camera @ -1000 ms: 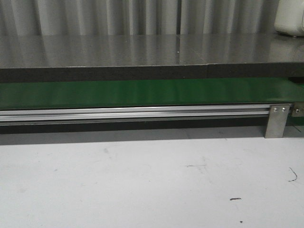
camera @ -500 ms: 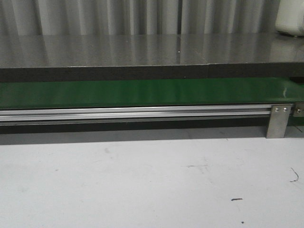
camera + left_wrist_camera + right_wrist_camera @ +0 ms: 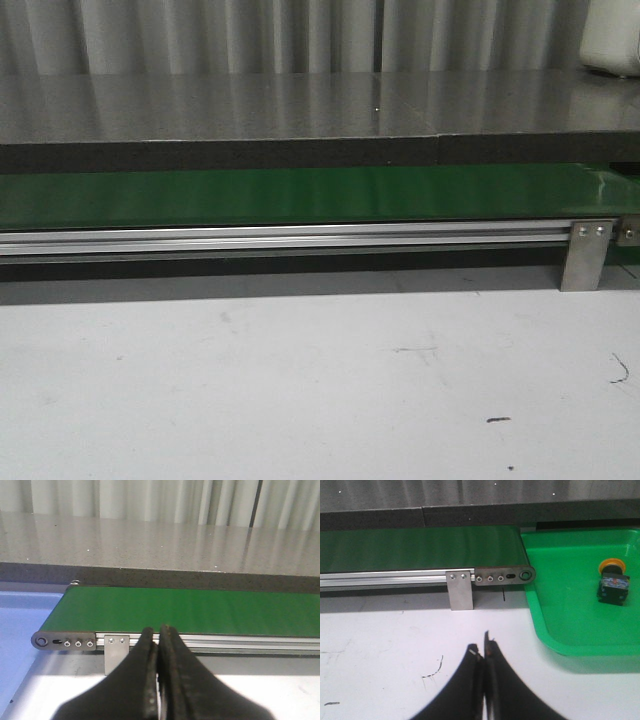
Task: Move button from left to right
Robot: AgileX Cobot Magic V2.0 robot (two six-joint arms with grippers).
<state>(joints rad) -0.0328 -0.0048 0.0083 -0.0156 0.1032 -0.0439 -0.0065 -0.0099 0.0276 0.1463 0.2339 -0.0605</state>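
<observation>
No text can be read — the button's (image 3: 612, 582) label is too small

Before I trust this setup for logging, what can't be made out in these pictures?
- Small push button with orange cap and black body in the green plastic tray: label too small to read, right wrist view.
- Tray: cut off by that view's edge.
- White object: cut off by the front view's corner.
- Both arms: outside the front view.

A green conveyor belt (image 3: 300, 195) runs across the middle, riding on a silver rail (image 3: 280, 240) held up by a metal bracket (image 3: 585, 255). Behind it — a dark speckled counter (image 3: 300, 110) and pale corrugated wall (image 3: 250, 35). Up front, a white table (image 3: 300, 380) with scuff marks. Off the belt's end sits a green tray (image 3: 560, 605) — resting on that table.
</observation>
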